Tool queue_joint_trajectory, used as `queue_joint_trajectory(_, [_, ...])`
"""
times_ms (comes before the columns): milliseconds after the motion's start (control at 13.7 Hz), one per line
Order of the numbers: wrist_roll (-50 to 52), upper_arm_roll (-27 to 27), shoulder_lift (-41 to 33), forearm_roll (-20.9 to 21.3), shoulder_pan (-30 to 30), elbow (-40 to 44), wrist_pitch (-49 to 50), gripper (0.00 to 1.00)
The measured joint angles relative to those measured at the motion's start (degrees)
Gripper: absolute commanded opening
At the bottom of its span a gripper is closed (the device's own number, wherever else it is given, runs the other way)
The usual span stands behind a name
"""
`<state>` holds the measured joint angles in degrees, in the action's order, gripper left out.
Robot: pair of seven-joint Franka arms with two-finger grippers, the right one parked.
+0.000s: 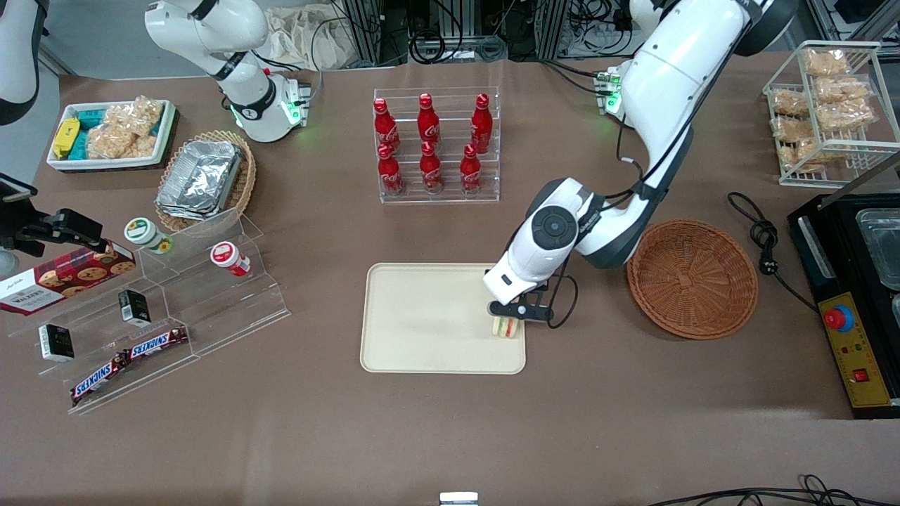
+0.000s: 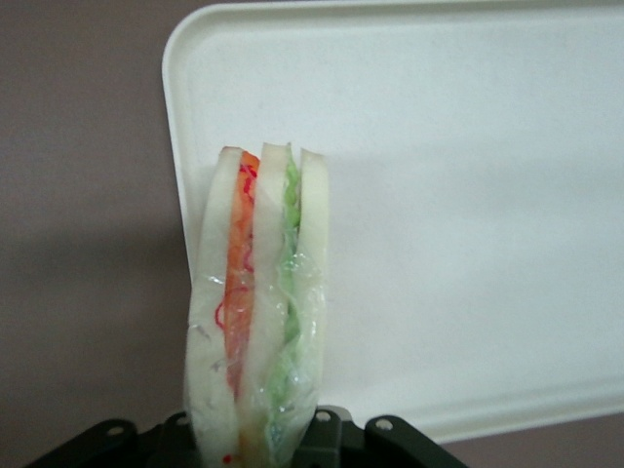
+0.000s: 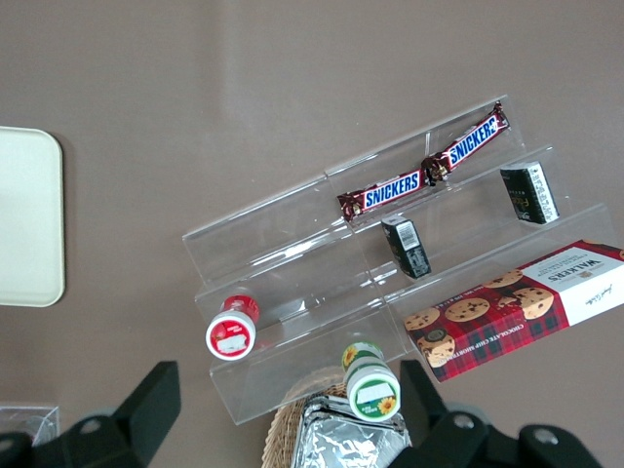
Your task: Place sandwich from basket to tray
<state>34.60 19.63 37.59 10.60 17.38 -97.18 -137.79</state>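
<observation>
Tool (image 1: 508,320) grips the sandwich (image 1: 505,327) level, long axis horizontal, over the tray (image 1: 422,316) edge nearest the basket (image 1: 692,277).

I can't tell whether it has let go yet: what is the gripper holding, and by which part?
The gripper holds the sandwich by its two bread sides, above the tray edge nearest the basket.

Table (image 1: 450,436): brown, matte, spreading all around below the gripper (image 1: 517,314).
Cables (image 1: 450,42): black tangle, farther from the front camera than the gripper.
Light: even, soft shadows.
</observation>
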Motion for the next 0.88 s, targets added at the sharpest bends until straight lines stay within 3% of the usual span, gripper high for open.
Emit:
queue_joint_trajectory(73, [2.0,0.0,0.9,1.7,0.1,0.4,-0.6,0.99])
queue_joint_trajectory(510, [9.4,-0.2,-1.3,2.8,-0.3,2.7,-0.8,0.99])
queue_joint_trajectory(875, [6.1,-0.3,-16.3,-2.9,-5.4,4.4,20.4,0.99])
